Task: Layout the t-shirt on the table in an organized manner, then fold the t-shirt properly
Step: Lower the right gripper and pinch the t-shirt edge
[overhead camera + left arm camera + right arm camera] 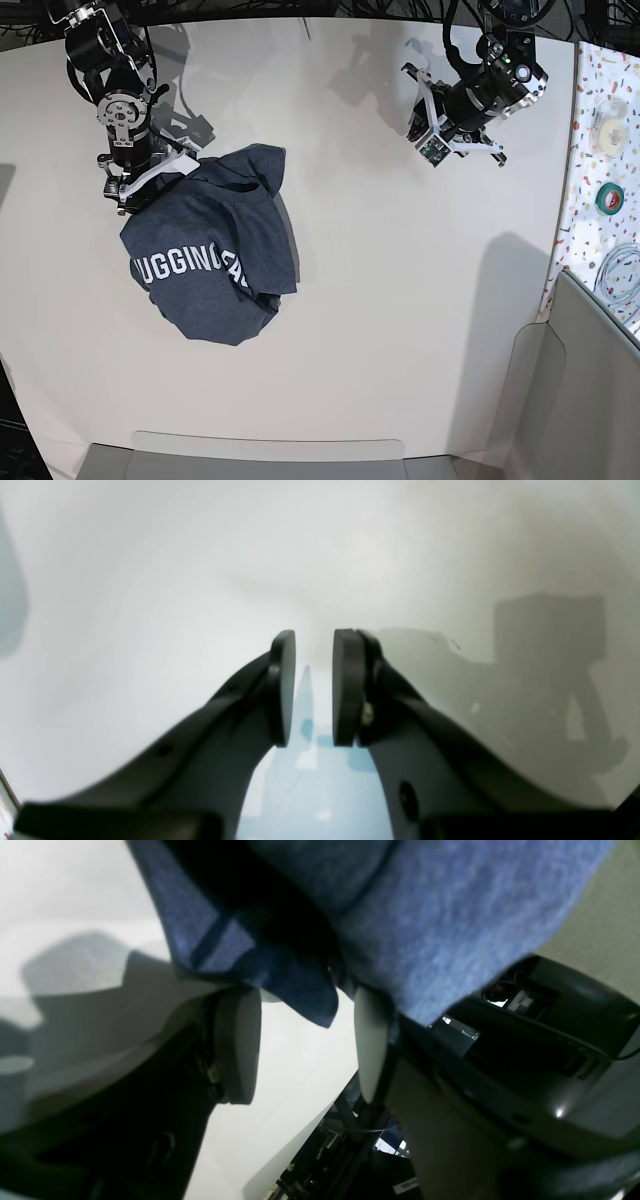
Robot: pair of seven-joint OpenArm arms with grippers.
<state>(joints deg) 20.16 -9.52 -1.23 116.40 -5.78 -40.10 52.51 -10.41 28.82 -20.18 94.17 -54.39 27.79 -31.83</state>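
White block capitals ran across the t-shirt (205,265) in the base view; only "UGGING" read clearly, then a letter or two cut off by a fold, with the start hidden at the shirt's left edge. Wrist views showed no readable text. Nothing else carried legible labels or numbers.

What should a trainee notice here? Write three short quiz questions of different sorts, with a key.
1. Short answer: what is between the left arm's jaws?
2. Multiple choice: which arm is at the edge of the t-shirt? A) left arm B) right arm C) both
3. True or false: the t-shirt lies flat and fully spread on the table.

Key: 1. Nothing; they stand apart over bare table. 2. B. 3. False; it is bunched, its lettering partly hidden.
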